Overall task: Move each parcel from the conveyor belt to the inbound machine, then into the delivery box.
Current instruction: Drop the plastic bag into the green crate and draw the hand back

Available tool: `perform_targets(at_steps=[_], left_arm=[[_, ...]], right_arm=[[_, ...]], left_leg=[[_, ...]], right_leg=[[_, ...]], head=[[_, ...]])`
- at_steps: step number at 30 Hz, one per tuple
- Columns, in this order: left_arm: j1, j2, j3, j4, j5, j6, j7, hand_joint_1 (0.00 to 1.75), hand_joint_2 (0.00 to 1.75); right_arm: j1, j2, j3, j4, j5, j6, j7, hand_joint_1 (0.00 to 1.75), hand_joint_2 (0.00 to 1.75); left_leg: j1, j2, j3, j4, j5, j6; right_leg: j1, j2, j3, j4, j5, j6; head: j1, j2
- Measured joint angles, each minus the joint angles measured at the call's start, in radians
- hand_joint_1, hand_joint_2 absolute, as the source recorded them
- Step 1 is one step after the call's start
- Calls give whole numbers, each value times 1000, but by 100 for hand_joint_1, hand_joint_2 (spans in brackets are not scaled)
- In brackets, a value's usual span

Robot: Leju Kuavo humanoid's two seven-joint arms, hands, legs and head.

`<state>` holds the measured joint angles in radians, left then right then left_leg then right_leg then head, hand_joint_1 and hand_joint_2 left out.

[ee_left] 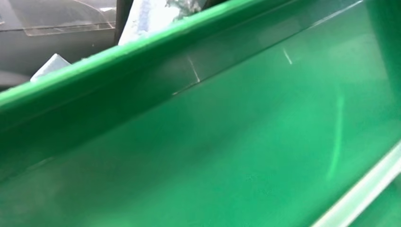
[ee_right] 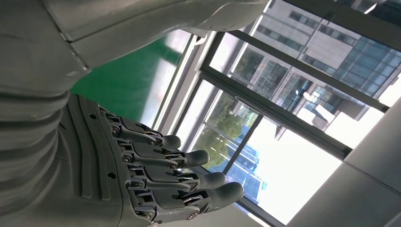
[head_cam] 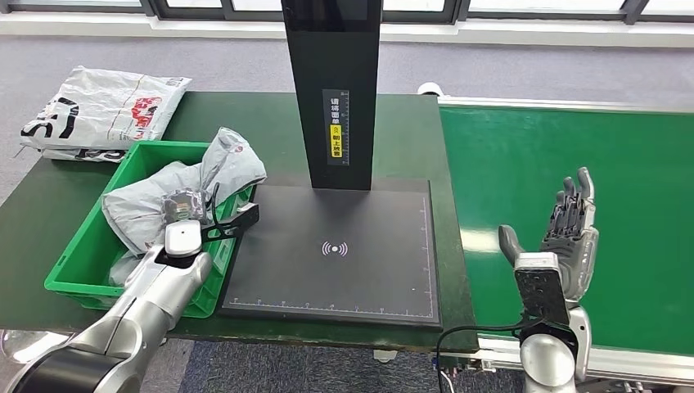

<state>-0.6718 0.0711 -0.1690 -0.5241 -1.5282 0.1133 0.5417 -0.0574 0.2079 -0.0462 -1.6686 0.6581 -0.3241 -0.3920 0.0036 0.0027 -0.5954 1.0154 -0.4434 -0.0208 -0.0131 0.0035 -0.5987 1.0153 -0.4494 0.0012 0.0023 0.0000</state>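
A crumpled grey parcel (head_cam: 192, 182) lies in the green delivery box (head_cam: 82, 246) at the table's left. My left hand (head_cam: 182, 210) reaches down into the box against this parcel; its fingers are hidden, so a hold cannot be made out. The left wrist view looks close along the box's green wall (ee_left: 246, 142), with a bit of pale parcel (ee_left: 146, 14) beyond the rim. My right hand (head_cam: 569, 229) hovers over the green conveyor belt (head_cam: 573, 155), fingers (ee_right: 189, 177) straight and apart, holding nothing. The inbound machine's black pad (head_cam: 335, 246) is bare.
The machine's black column (head_cam: 331, 82) rises behind the pad. A second white parcel (head_cam: 102, 110) with red and black print lies on the dark table (head_cam: 24, 213) behind the box. The belt's near rail (head_cam: 638, 364) runs beside my right arm.
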Motion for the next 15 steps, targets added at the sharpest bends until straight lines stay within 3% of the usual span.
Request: perform_targets(at_steps=[6, 7, 10, 11, 15], left_arm=[[2, 5, 0, 0, 0, 21, 27, 175, 175], [3, 7, 0, 0, 0, 27, 31, 160, 175], [4, 11, 0, 0, 0, 51, 25, 29, 44], [5, 12, 3, -1, 0, 69, 13, 0, 0], [17, 10, 47, -10, 7, 217, -99, 0, 0]], right_arm=[[0, 0, 0, 0, -4, 2, 0, 0, 175], [0, 0, 0, 0, -4, 2, 0, 0, 175], [0, 0, 0, 2, -6, 6, 1, 0, 175], [0, 0, 0, 4, -7, 6, 2, 0, 175], [3, -1, 0, 5, -21, -1, 8, 0, 175]], left_leg=[[0, 0, 0, 0, 0, 0], [0, 0, 0, 0, 0, 0], [0, 0, 0, 0, 1, -1], [0, 0, 0, 0, 1, -1], [1, 0, -1, 0, 2, -3]], right_leg=[[1, 0, 0, 0, 0, 0], [1, 0, 0, 0, 0, 0], [2, 0, 0, 0, 0, -1], [2, 0, 0, 0, 1, -1], [2, 0, -3, 0, 1, -1]], head=[[0, 0], [0, 0], [0, 0], [0, 0], [0, 0]])
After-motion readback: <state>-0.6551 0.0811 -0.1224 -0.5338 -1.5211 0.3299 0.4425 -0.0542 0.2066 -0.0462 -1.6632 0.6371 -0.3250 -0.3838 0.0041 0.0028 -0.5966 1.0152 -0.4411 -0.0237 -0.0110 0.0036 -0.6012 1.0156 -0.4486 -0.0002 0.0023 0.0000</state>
